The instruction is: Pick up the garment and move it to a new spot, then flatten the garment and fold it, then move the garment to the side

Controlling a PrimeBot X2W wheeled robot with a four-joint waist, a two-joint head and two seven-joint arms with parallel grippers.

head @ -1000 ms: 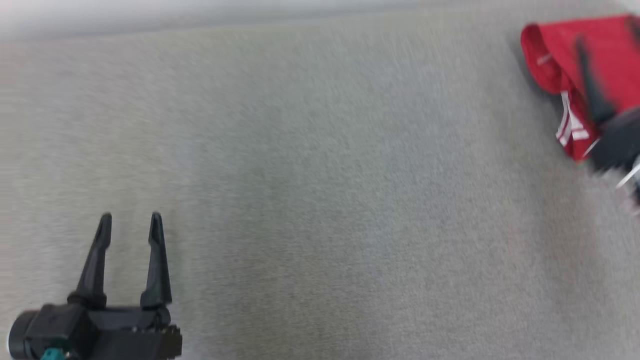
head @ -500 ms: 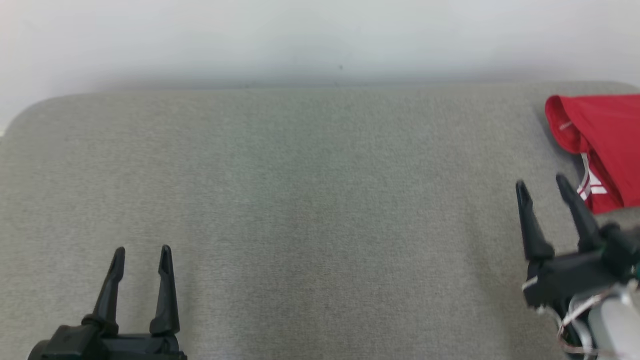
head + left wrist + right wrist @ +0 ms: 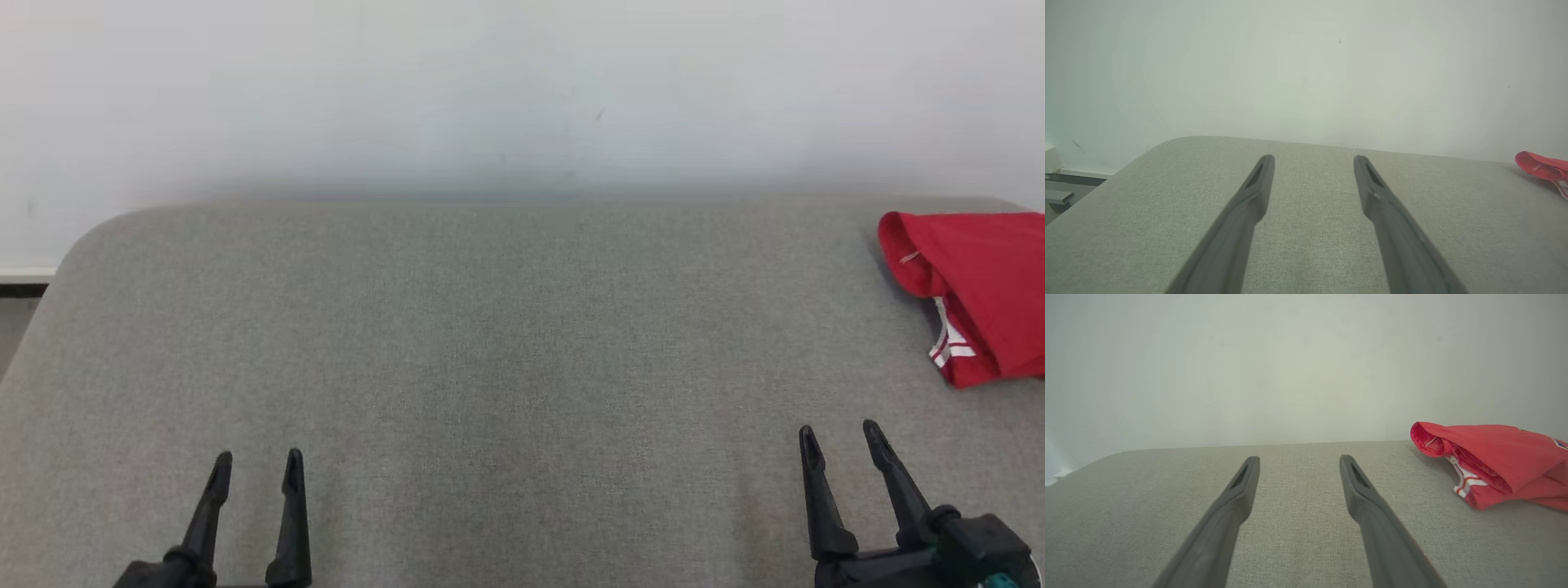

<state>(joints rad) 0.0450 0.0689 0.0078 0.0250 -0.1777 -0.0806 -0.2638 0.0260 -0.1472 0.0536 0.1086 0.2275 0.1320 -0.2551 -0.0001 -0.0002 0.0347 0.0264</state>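
The garment (image 3: 980,290) is red with white stripes and lies folded at the far right of the grey padded surface (image 3: 506,343); it also shows as the garment (image 3: 1498,461) in the right wrist view and as a red edge of the garment (image 3: 1541,167) in the left wrist view. My right gripper (image 3: 841,437) stands open at the lower right, well short of the garment and touching nothing. Low on the left, my left gripper (image 3: 257,461) is open too, with bare fabric between its fingers.
A pale wall (image 3: 522,90) rises right behind the grey surface. The surface has a rounded far-left corner (image 3: 90,237), with a strip of floor and a skirting line beyond it. In the left wrist view a pale fitting (image 3: 1052,159) sits at the left.
The head camera has tilted up, bringing the wall into view. My right gripper has drawn back from the garment, toward me and down, leaving the garment lying where it was.
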